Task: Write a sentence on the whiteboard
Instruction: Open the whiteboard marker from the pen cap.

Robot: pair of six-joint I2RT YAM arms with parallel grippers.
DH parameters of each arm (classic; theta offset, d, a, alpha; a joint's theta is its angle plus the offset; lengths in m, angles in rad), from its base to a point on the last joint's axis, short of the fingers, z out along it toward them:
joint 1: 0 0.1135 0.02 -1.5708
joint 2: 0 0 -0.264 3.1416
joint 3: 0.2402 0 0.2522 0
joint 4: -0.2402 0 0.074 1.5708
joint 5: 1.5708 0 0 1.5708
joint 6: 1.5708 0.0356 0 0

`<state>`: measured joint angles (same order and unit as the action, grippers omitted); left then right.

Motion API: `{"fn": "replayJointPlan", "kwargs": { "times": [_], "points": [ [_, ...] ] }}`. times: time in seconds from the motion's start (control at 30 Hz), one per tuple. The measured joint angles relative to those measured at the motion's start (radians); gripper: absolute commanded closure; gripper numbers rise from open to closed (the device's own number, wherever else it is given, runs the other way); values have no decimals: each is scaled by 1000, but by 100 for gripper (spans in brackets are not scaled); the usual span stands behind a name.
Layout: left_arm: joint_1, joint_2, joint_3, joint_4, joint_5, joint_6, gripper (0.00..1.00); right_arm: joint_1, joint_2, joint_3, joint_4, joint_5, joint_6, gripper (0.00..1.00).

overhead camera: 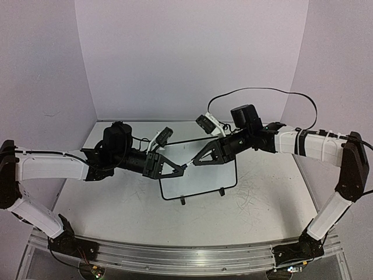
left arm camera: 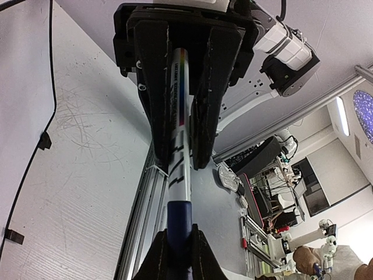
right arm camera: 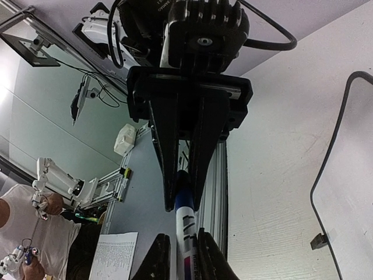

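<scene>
Reaches in from the left with the left arm [overhead camera: 52, 166]: elbow pushed out wide, forearm running nearly level above the surface [overhead camera: 116, 216] toward the middle. Presses the left jaws together on the blue cap [left arm camera: 179, 217] of the marker [left arm camera: 178, 175], one pad on each side, with no gap showing in the wrist view.

Holds the marker in the air between the two arms, lengthways along their shared line, giving each end a grip of its own. Reads as an uncapping hold: cap in one grip, white barrel [right arm camera: 186, 226] in the other, set for a straight pull apart rather than for writing.

Hangs all this just over the whiteboard [overhead camera: 201, 182], set near the middle of the surface with its two small feet [overhead camera: 182, 200] toward the bases. Cannot tell from above whether flat or propped on a stand. Shows no blue writing on the part of the board left uncovered, so puts the sentence at not yet begun, as a judgement only.

Pinches the barrel in the right jaws, closed on it from both sides, with the printed label toward the wrist camera. Mirrors the left pose with the right arm [overhead camera: 315, 144]: elbow out at the far right, forearm running inward, wrist about level with its partner, fingertips nearly meeting tip to tip.
</scene>
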<state>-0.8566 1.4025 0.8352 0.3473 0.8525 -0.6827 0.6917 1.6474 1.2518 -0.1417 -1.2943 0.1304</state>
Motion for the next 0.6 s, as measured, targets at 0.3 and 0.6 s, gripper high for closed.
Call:
{"fn": "replayJointPlan", "kwargs": {
  "times": [0.3, 0.6],
  "points": [
    [-1, 0, 0, 1, 9, 0, 100, 1, 0, 0, -1, -5, 21, 81],
    [-1, 1, 0, 1, 7, 0, 100, 1, 0, 0, 34, -1, 72, 85]
  ]
}}
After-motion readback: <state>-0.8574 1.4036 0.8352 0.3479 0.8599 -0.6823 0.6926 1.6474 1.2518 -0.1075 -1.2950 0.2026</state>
